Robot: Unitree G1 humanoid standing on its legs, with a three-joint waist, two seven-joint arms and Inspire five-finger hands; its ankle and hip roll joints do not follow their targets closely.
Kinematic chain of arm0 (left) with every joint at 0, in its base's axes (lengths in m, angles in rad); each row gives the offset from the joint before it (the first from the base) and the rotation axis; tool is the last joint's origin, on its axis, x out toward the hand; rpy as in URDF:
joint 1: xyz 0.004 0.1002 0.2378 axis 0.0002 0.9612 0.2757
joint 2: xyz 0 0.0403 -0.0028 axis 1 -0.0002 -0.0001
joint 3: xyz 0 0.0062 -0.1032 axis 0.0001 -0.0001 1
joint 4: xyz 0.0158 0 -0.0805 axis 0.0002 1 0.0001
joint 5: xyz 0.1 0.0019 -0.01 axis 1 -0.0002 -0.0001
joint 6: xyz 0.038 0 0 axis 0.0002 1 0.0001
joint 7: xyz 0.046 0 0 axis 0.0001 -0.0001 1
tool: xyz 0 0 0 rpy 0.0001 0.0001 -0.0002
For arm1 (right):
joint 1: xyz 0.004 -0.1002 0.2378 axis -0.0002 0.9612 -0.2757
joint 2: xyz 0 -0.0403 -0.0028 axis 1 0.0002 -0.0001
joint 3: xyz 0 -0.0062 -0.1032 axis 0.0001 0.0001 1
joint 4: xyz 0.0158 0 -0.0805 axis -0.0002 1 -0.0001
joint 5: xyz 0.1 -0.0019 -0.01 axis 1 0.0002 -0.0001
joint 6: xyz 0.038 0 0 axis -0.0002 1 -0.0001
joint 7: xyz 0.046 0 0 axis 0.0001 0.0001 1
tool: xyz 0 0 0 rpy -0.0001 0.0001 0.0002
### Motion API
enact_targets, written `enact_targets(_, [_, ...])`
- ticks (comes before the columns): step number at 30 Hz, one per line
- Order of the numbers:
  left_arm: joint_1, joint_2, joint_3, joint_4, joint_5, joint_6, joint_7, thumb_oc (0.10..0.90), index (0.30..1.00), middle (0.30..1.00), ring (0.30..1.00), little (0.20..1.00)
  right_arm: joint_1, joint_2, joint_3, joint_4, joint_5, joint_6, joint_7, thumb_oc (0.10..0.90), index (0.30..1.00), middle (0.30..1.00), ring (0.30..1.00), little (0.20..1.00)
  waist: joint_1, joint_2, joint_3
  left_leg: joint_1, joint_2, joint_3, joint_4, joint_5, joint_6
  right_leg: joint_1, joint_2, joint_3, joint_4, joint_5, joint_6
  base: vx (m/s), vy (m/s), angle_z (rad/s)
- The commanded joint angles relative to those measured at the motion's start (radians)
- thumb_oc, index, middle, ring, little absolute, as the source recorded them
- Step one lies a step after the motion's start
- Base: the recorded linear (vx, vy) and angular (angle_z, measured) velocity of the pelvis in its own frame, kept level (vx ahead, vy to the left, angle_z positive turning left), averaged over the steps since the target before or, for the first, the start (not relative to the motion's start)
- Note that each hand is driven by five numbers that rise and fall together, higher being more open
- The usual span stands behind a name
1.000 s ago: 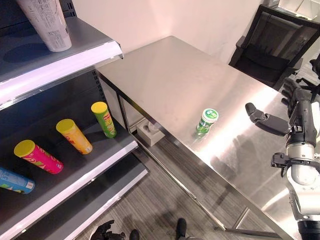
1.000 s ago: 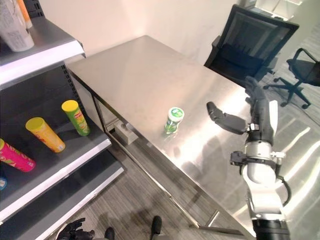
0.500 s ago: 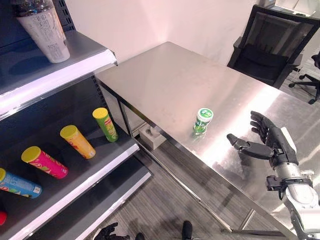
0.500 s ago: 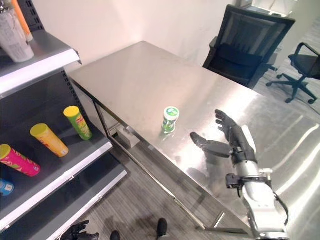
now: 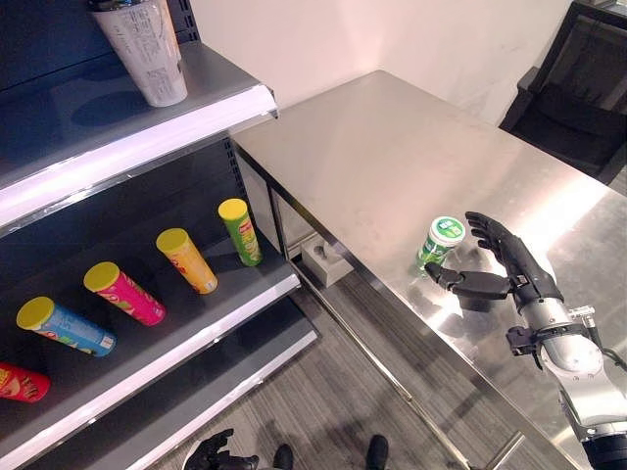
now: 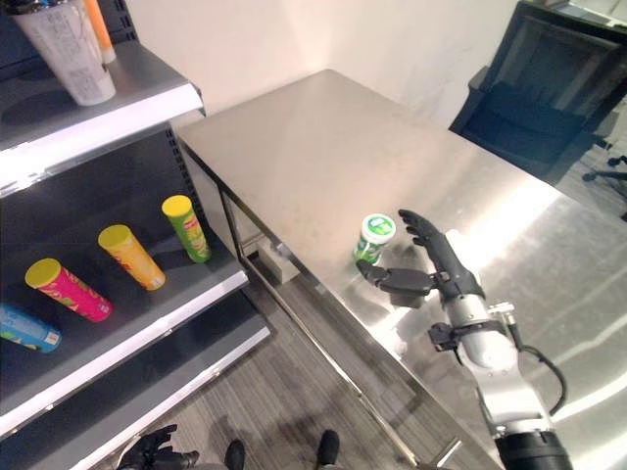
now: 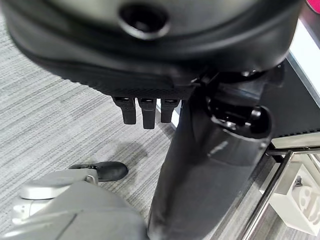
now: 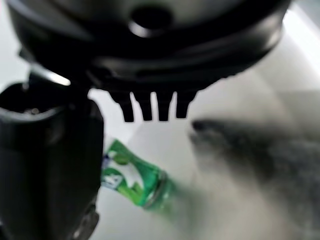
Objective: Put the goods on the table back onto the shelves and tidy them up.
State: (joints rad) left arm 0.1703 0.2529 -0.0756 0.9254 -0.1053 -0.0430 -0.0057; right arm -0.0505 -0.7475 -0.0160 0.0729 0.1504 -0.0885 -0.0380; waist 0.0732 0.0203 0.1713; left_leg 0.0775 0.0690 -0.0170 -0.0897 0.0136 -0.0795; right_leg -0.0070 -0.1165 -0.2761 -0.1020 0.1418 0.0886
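A small green can with a white lid (image 5: 439,242) stands upright near the front edge of the steel table (image 5: 392,147). My right hand (image 5: 502,272) hovers just right of it, open, thumb in front of the can and fingers (image 5: 493,233) reaching behind it, not closed round it. The right wrist view looks past the thumb (image 8: 50,165) at the can (image 8: 135,180). On the lower shelf board (image 5: 211,311) stand green (image 5: 240,230), orange (image 5: 186,259), pink (image 5: 122,292) and blue (image 5: 64,326) tubes. My left hand (image 5: 217,453) hangs low near the floor.
A tall white cup (image 5: 147,54) stands on the upper shelf (image 5: 59,117). A red item (image 5: 20,382) stands at the lower shelf's left end. A white box (image 5: 328,262) sits on the floor under the table. A black office chair (image 5: 578,83) stands behind the table.
The camera has swung towards the shelves. My right hand has come down and moved left across the table, from well right of the can to right beside it.
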Motion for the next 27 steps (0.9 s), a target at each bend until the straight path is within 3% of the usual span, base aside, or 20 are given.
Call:
enact_targets(1, [-0.032, 0.059, -0.054, 0.026, 0.027, -0.031, 0.013, 0.800, 0.900, 0.900, 0.900, 0.900, -0.135, -0.061, -0.002, -0.048, -0.016, -0.067, -0.050, 0.800, 0.900, 0.900, 0.900, 0.900, 0.005, -0.042, -0.021, -0.057, 0.024, 0.071, 0.002, -0.003, -0.032, 0.100, -0.062, -0.043, 0.015, -0.122, 0.085, 0.02, -0.008, 0.15])
enact_targets(3, [-0.035, 0.059, -0.054, 0.023, 0.021, -0.030, 0.017, 0.800, 0.900, 0.900, 0.900, 0.900, -0.149, -0.069, 0.023, -0.028, -0.031, -0.056, -0.050, 0.765, 0.848, 0.848, 0.848, 0.848, 0.010, -0.043, -0.020, -0.060, 0.024, 0.064, 0.002, -0.002, -0.033, 0.101, -0.062, -0.049, 0.015, -0.122, 0.084, 0.01, -0.004, 0.17])
enact_targets(4, [-0.037, 0.058, -0.054, 0.023, 0.020, -0.030, 0.020, 0.800, 0.900, 0.900, 0.900, 0.900, -0.152, -0.072, 0.031, -0.023, -0.034, -0.051, -0.049, 0.695, 0.742, 0.742, 0.742, 0.742, 0.011, -0.044, -0.019, -0.061, 0.023, 0.063, 0.002, -0.001, -0.034, 0.102, -0.062, -0.052, 0.015, -0.123, 0.084, 0.01, -0.004, 0.09])
enact_targets(6, [-0.039, 0.058, -0.054, 0.023, 0.017, -0.031, 0.022, 0.800, 0.900, 0.900, 0.900, 0.900, -0.153, -0.080, 0.038, -0.019, -0.032, -0.047, -0.044, 0.455, 0.382, 0.382, 0.382, 0.382, 0.014, -0.046, -0.018, -0.063, 0.023, 0.059, 0.002, 0.000, -0.034, 0.102, -0.063, -0.057, 0.015, -0.123, 0.085, 0.01, -0.003, 0.02])
enact_targets(7, [-0.039, 0.058, -0.054, 0.023, 0.017, -0.031, 0.022, 0.800, 0.900, 0.900, 0.900, 0.900, -0.153, -0.080, 0.038, -0.018, -0.032, -0.047, -0.043, 0.400, 0.300, 0.300, 0.300, 0.300, 0.014, -0.046, -0.018, -0.063, 0.023, 0.058, 0.002, 0.000, -0.034, 0.102, -0.063, -0.058, 0.015, -0.123, 0.085, 0.00, 0.000, 0.00])
enact_targets(17, [-0.040, 0.060, -0.053, 0.023, 0.006, -0.026, 0.028, 0.800, 0.900, 0.900, 0.900, 0.900, -0.168, -0.093, 0.048, -0.020, -0.033, -0.043, -0.053, 0.400, 0.300, 0.300, 0.300, 0.300, 0.020, -0.053, -0.016, -0.065, 0.024, 0.050, 0.002, -0.001, -0.034, 0.105, -0.066, -0.067, 0.015, -0.125, 0.085, 0.01, -0.001, 0.05])
enact_targets(22, [-0.042, 0.060, -0.048, 0.021, 0.004, -0.026, 0.031, 0.800, 0.900, 0.900, 0.900, 0.900, -0.153, -0.101, 0.019, -0.037, -0.043, -0.044, -0.063, 0.400, 0.300, 0.300, 0.300, 0.300, 0.017, -0.055, -0.019, -0.061, 0.025, 0.053, 0.002, -0.005, -0.033, 0.107, -0.066, -0.066, 0.016, -0.126, 0.086, 0.00, 0.000, 0.01])
enact_targets(27, [-0.044, 0.067, -0.036, 0.001, -0.004, -0.027, 0.026, 0.800, 0.900, 0.900, 0.900, 0.900, -0.170, -0.162, -0.054, -0.120, -0.034, -0.067, -0.077, 0.400, 0.300, 0.300, 0.300, 0.300, 0.012, -0.062, -0.028, -0.050, 0.031, 0.056, 0.002, -0.009, -0.036, 0.114, -0.061, -0.060, 0.016, -0.133, 0.084, -0.01, -0.015, 0.00])
